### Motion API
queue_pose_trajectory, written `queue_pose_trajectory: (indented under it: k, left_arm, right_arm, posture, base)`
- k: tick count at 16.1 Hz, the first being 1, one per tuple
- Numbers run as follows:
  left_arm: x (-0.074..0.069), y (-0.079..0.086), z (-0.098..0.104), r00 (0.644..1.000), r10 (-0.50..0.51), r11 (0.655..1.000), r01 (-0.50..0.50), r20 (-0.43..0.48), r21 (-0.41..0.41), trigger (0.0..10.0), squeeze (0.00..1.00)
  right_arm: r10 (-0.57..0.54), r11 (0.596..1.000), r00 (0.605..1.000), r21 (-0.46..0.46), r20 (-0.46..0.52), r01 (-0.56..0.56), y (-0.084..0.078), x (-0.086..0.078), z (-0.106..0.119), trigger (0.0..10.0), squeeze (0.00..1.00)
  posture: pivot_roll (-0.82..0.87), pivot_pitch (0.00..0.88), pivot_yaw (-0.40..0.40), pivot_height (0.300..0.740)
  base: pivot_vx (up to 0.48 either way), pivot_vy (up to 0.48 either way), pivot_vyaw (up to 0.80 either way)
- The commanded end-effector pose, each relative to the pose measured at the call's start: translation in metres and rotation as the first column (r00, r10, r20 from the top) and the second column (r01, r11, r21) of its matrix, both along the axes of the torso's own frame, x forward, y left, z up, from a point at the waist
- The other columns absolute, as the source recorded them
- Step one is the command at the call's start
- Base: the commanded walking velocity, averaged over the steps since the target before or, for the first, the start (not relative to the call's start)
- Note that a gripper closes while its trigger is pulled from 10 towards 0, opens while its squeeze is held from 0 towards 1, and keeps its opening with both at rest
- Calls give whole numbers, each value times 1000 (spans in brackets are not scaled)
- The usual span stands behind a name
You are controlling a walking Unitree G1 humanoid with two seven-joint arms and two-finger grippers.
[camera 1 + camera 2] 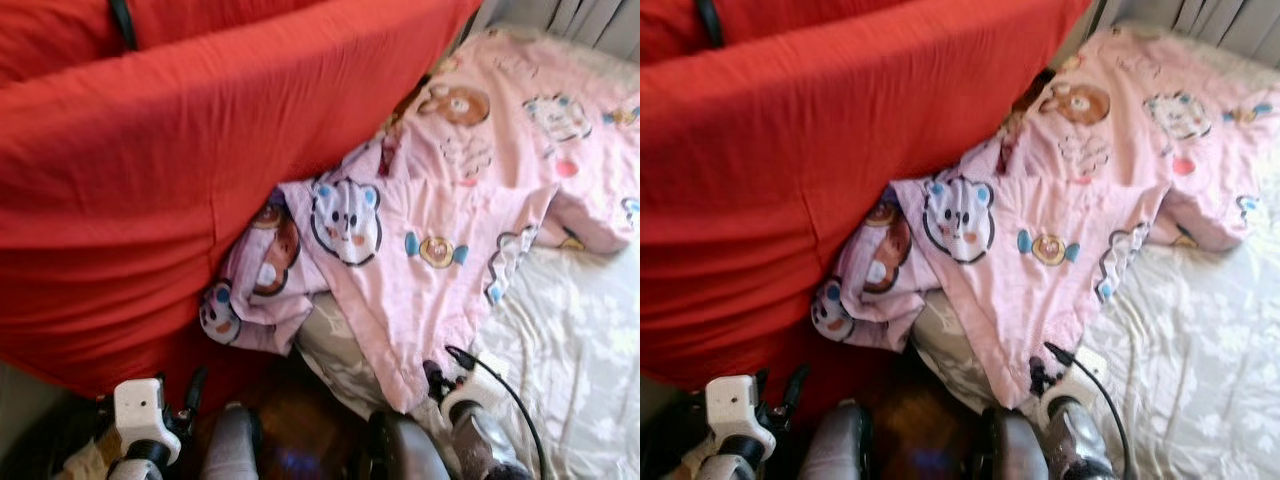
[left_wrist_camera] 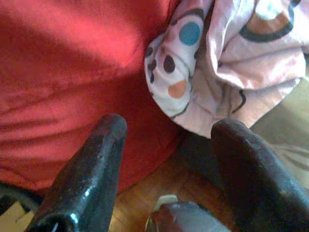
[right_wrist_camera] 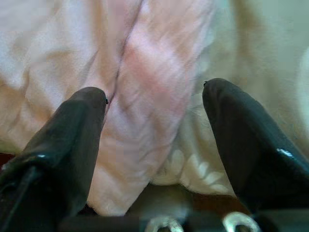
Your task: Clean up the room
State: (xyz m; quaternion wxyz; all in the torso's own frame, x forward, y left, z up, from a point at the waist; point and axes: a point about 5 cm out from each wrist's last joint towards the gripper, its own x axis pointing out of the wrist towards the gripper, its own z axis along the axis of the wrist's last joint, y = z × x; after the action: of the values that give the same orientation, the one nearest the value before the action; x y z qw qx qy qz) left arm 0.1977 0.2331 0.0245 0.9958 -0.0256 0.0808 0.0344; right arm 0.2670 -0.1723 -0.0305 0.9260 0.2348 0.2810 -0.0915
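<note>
My right gripper [image 3: 152, 145]: fingers spread, bracketing the pink blanket [image 1: 400, 250] corner drooping off the bed [image 1: 580, 340], positioned to pinch. My left gripper [image 2: 166, 164]: fingers released, beside red cover [image 1: 150, 180].

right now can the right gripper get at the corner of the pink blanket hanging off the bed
Probably yes. The right gripper is open, its fingers either side of the pink blanket corner at the bed edge, with the blanket's edge between them.

Soft matt pink printed cloth blanket [image 1: 420, 230], matt red fabric cover [image 1: 150, 180], glossy black end effector fingers [image 2: 91, 169]
</note>
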Motion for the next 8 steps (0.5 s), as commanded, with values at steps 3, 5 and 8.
queue_pose_trajectory:
  k: [3,5,8]
  left_arm:
    - [-15,4,2,999,23,1000,-23,-34,1,10000,0]
    - [-19,2,3,998,26,1000,-26,-52,-2,10000,0]
    - [-37,-1,2,995,35,999,-35,-98,-6,10000,0]
  right_arm:
    - [76,997,996,11,-41,-75,14,-6,-7,10000,0]
    - [87,996,995,6,-38,-87,17,-5,-6,10000,0]
    - [76,997,997,-2,-16,-76,17,-3,-3,10000,0]
  posture:
    - [213,366,-86,635]
    - [228,377,-76,635]
    - [233,385,-75,635]
  base:
    - [0,0,0]
    - [0,0,0]
    - [0,0,0]
